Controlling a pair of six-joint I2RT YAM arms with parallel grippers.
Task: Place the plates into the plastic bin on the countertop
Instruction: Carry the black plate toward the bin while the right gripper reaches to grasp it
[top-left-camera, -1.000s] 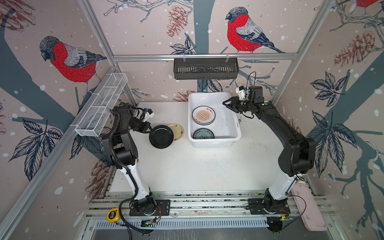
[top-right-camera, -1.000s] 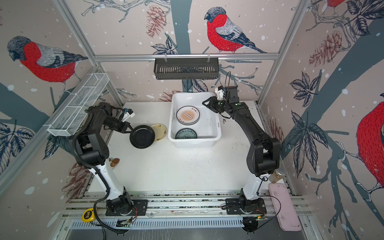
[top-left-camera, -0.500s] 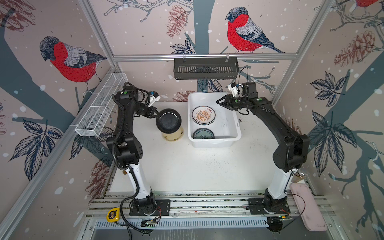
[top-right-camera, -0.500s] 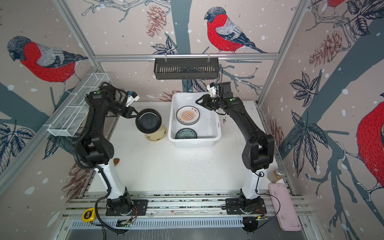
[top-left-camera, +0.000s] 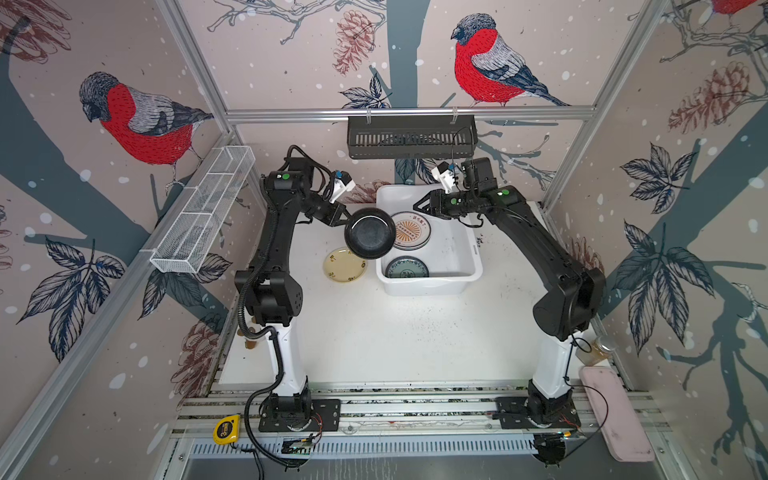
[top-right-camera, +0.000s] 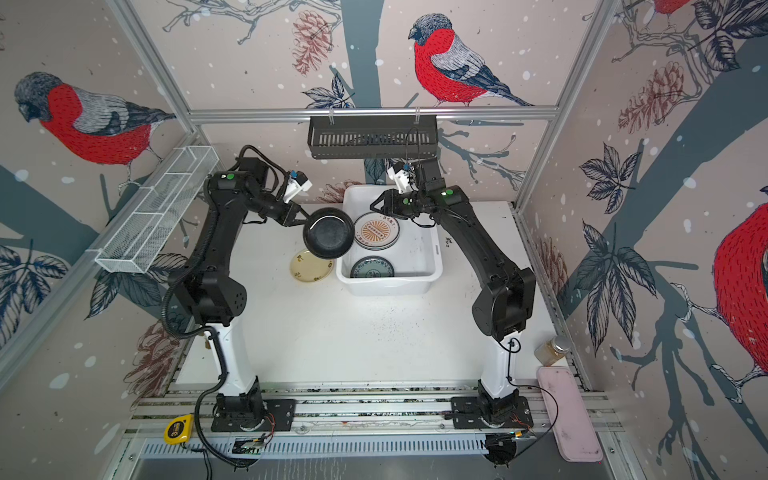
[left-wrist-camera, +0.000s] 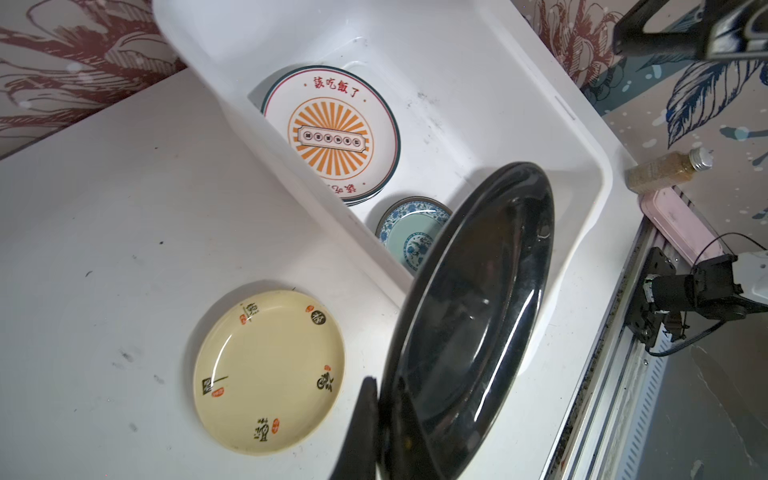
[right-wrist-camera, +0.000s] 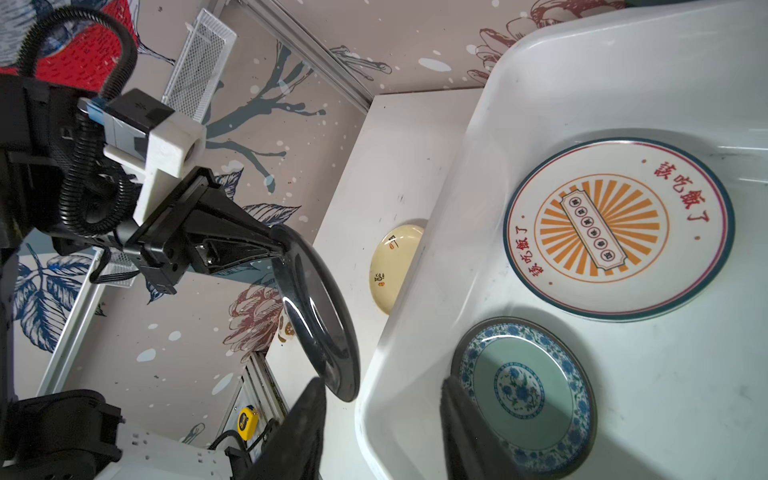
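My left gripper (top-left-camera: 347, 216) (left-wrist-camera: 382, 386) is shut on the rim of the black plate (top-left-camera: 370, 233) (left-wrist-camera: 478, 316), holding it tilted in the air over the left rim of the plastic bin (top-left-camera: 428, 286) (top-right-camera: 390, 284). A pale yellow plate (top-left-camera: 345, 265) (left-wrist-camera: 268, 378) lies on the countertop (top-left-camera: 395, 340) just left of the bin. Inside the bin lie an orange sunburst plate (top-left-camera: 411, 230) (right-wrist-camera: 615, 228), stacked on another plate, and a teal patterned plate (top-left-camera: 407, 268) (right-wrist-camera: 523, 386). My right gripper (top-left-camera: 415, 205) (right-wrist-camera: 382, 386) hovers open above the bin's far part, holding nothing.
A black slotted rack (top-left-camera: 411, 137) hangs on the back rail above the bin. A white wire basket (top-left-camera: 203, 208) is fixed to the left wall. At the front lie a yellow tape measure (top-left-camera: 226, 430), a jar (top-left-camera: 598, 351) and a pink case (top-left-camera: 611, 415).
My left arm lifted the black plate off the countertop and carried it right to the bin's edge, uncovering the yellow plate. My right gripper shifted left over the bin.
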